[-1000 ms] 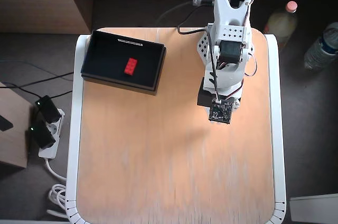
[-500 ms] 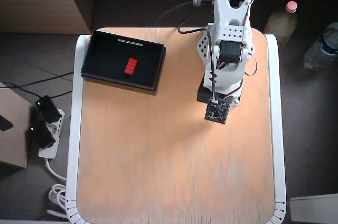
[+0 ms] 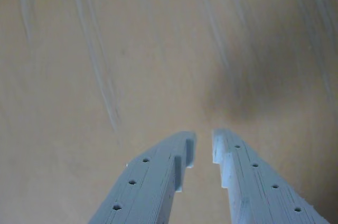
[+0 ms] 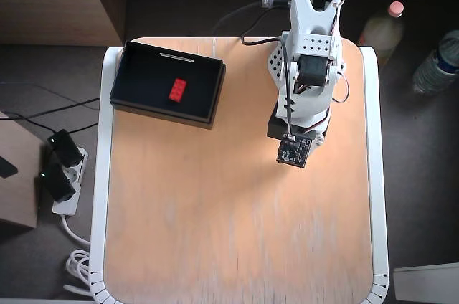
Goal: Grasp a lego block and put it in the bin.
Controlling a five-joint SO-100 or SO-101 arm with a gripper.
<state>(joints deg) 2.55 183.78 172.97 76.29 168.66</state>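
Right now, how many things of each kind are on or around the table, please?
Lego blocks: 1, red, lying inside the bin
Bins: 1, black
Bottles: 2, on the floor to the right in the overhead view
Power strips: 1, on the floor to the left
Total: 5

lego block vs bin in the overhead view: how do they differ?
Colour: the lego block is bright red; the bin is black with a pale strip on its far rim.
Size: the block is small; the bin is far larger and covers a corner of the table.
Form: the block is a solid little brick; the bin is a shallow open box with thin walls.
Place: the block lies inside the bin; the bin sits on the table.
Shared: both are rectangular.
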